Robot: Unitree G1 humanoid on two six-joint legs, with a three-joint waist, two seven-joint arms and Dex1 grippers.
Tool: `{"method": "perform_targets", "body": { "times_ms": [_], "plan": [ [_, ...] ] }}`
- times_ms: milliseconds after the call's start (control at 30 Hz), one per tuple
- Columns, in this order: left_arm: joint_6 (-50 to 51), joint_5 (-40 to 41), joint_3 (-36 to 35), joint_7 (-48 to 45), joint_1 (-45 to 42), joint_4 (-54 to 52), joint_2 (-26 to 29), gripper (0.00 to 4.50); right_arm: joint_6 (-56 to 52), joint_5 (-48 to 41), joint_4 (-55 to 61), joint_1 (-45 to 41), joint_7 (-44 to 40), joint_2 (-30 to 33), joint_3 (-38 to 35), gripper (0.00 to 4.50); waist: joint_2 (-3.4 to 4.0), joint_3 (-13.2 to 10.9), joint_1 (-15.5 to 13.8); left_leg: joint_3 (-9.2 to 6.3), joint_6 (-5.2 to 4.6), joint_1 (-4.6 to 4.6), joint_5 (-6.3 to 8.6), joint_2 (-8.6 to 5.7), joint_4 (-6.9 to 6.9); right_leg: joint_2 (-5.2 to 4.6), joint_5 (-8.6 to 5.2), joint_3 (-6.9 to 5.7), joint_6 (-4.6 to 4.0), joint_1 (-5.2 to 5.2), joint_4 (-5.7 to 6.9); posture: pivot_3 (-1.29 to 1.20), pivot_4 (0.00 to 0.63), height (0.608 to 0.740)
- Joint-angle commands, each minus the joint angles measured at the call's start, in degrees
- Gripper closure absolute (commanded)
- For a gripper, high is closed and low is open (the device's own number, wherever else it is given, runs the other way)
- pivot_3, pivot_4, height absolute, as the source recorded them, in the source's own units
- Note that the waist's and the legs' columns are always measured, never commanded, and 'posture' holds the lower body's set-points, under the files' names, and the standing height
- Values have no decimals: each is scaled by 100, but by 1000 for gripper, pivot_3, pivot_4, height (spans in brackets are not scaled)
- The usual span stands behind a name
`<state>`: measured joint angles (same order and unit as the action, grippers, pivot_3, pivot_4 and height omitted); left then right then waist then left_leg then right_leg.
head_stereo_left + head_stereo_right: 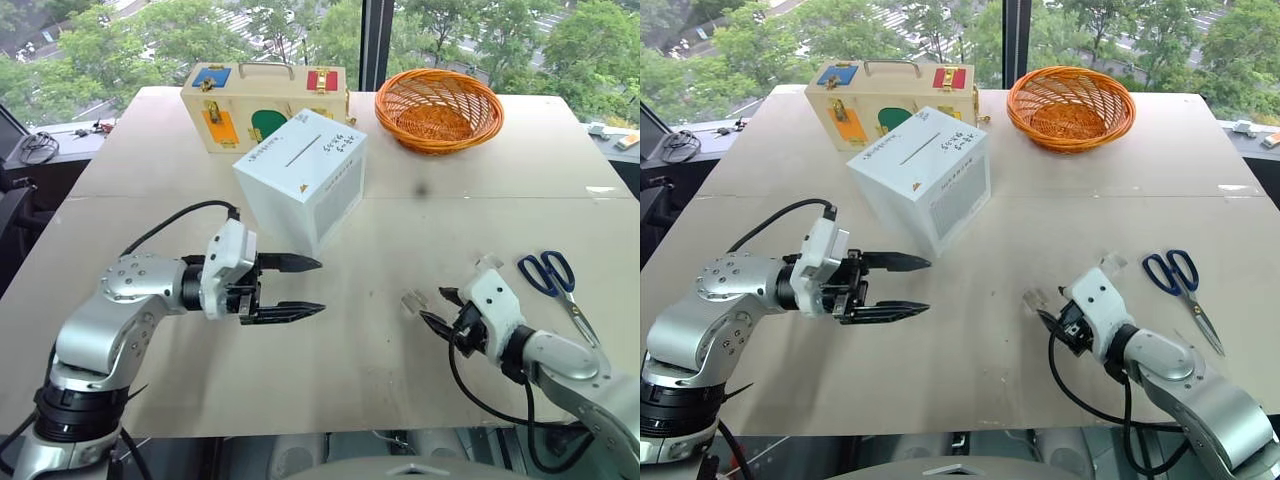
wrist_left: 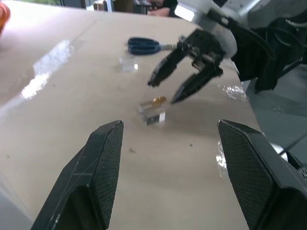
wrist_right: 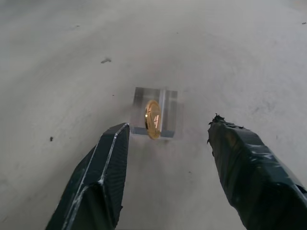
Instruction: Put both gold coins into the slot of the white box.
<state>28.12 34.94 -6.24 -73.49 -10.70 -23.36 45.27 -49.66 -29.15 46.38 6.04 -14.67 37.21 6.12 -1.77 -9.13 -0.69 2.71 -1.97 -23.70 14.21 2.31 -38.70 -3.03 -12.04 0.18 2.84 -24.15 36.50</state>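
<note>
R gripper (image 3: 165,132) sat low over the table (image 1: 400,210) w/ its two black fingers apart, nothing between them, tips pointing at a gold coin (image 3: 153,119) just ahead. Coin was a small shiny gold disc standing on edge in a little clear plastic block (image 3: 154,112), bright highlight down its face, block resting flat on the table; coin & fingertips close but not touching. A 2nd clear piece (image 1: 487,263) lay just beyond the R gripper's far side; can't tell if it carried a coin. Scissors (image 1: 552,277) w/ blue handles lay near, out past the R gripper's outer side. L gripper (image 1: 300,287) hovered w/ fingers wide apart, empty, pointing across toward the R one. White box (image 1: 300,180) stood just past the L gripper's tips, a cube turned corner-on, thin dark slot (image 1: 303,152) on top, black handwriting & tiny gold mark beside it, fine grid on one side. Behind it wooden box (image 1: 262,103) w/ coloured panels, orange basket (image 1: 438,108) farther off
</note>
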Motion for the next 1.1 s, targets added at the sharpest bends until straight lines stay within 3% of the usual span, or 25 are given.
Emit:
{"method": "perform_targets", "body": {
  "times_ms": [33,67,600,733,1100],
  "plan": [
    [-135,0,53,42,-46,-115,57,1321,-12,104,197,-7,15,-37,-79,3007,0,0,-9,0,0,0,0,0,0,0,0,0,0,0,0,0,150,740],
    [-136,6,69,60,-46,-141,59,1321,-23,113,209,16,15,-57,-97,3523,0,0,-12,0,0,0,0,0,0,0,0,0,1,0,0,0,150,740],
    [-131,116,115,213,-88,-161,74,1321,-332,48,332,-156,-124,-208,-103,3523,0,0,-4,-2,0,0,0,0,0,-1,-1,1,2,0,0,0,150,740],
    [-133,123,101,232,-83,-162,92,1321,-367,96,277,-206,-166,-229,-39,4415,1,0,-4,-2,0,0,0,0,0,-1,-1,1,2,0,0,0,150,740],
    [-118,199,96,302,-85,-189,81,1321,-374,48,247,-139,-266,-287,-232,4415,1,0,-5,-3,0,0,0,1,1,-1,-1,1,2,-1,-1,0,150,740]
  ]
}}
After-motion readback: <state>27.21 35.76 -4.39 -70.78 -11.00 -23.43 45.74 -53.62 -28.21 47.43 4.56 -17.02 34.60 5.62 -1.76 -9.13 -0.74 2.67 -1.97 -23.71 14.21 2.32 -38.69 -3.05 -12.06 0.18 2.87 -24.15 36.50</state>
